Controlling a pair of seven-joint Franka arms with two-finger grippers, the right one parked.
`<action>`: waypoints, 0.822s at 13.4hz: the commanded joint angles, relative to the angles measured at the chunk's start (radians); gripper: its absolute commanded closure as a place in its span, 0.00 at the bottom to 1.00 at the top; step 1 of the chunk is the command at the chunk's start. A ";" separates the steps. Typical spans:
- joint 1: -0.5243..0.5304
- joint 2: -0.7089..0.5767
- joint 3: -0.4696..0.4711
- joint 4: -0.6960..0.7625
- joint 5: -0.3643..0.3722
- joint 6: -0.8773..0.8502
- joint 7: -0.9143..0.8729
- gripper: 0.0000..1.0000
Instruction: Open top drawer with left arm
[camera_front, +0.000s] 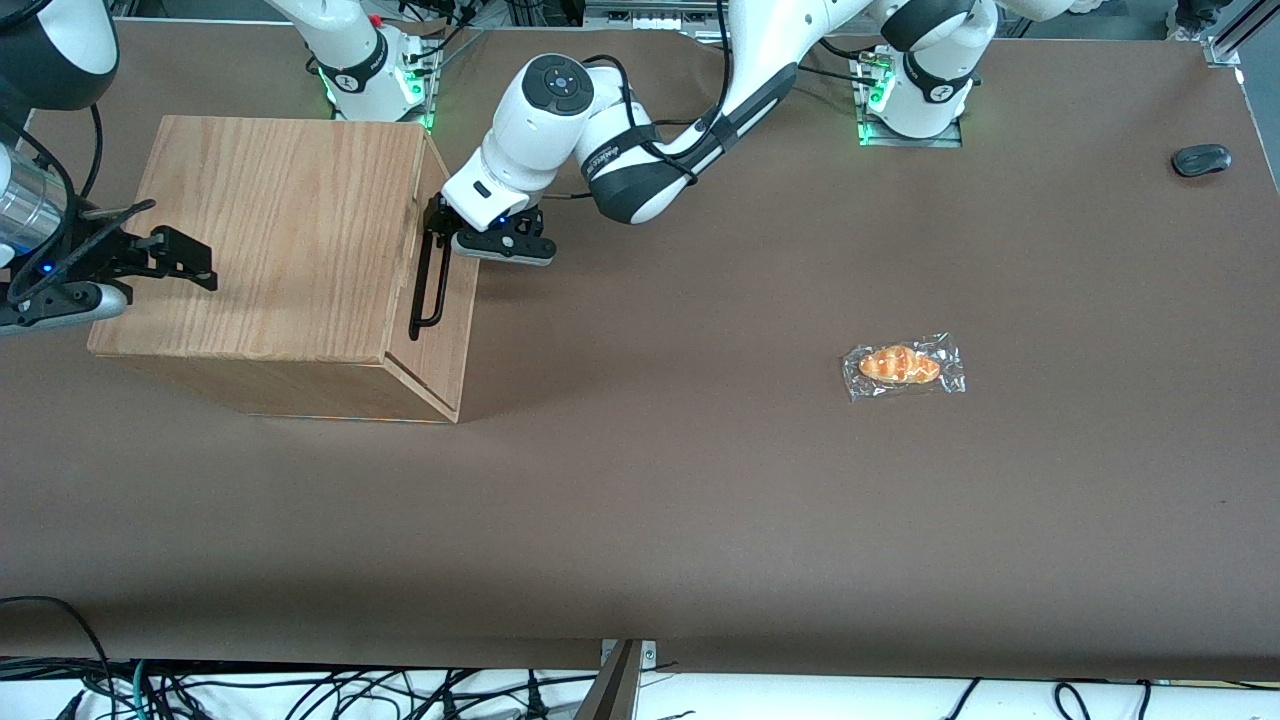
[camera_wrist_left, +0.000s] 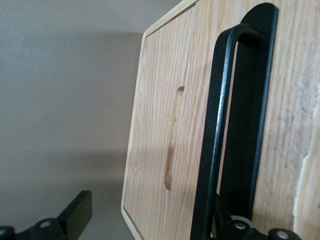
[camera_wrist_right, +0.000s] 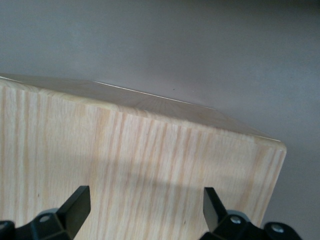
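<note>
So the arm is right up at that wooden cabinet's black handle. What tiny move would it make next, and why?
Probably close the fingers on the bar. The left arm's gripper sits at the black handle of the top drawer, open, with the bar between its fingers in the wrist view. The drawer front looks barely out, if at all, so a firm grip should come before pulling.

Brown table (camera_front: 700, 500) under even light, cables (camera_front: 300, 690) along its near edge.

No readable text anywhere. Left arm (camera_front: 640, 150) has white lettering on its black sleeve, too small to make out. Nothing printed on the top drawer (camera_front: 447, 290), its handle (camera_wrist_left: 225, 140), or the wrapped pastry (camera_front: 902, 366). Gripper (camera_front: 437, 232) sits at the handle, unmarked.
</note>
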 joint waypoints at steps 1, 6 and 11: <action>0.002 0.002 0.008 0.019 0.032 -0.048 0.030 0.00; 0.003 -0.002 0.005 0.021 0.031 -0.087 0.056 0.00; 0.006 -0.005 0.008 0.021 0.034 -0.097 0.070 0.00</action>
